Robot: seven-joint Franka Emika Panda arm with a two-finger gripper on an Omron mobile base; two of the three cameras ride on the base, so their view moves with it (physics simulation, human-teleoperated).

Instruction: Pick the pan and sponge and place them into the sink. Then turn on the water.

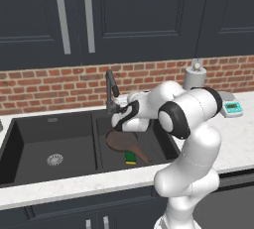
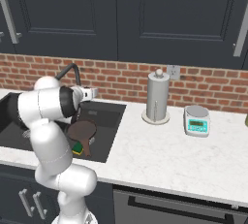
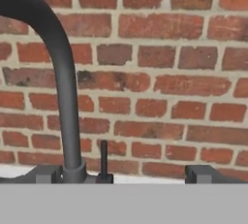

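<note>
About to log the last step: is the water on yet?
Off. No blue stream falls from the faucet in either base view; the gripper sits at its base, facing the small lever.

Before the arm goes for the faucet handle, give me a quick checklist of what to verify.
1. Pan in the sink: ok, in the right basin.
2. Sponge in the sink: ok, beside the pan handle.
3. Water off so far: ok, no stream under the faucet.
4. Gripper facing the faucet: ok, faucet base and its small lever sit just ahead.
5. Gripper empty: ok, nothing between the fingertips.
6. Fingers wide enough for the lever: ok, open.
</note>
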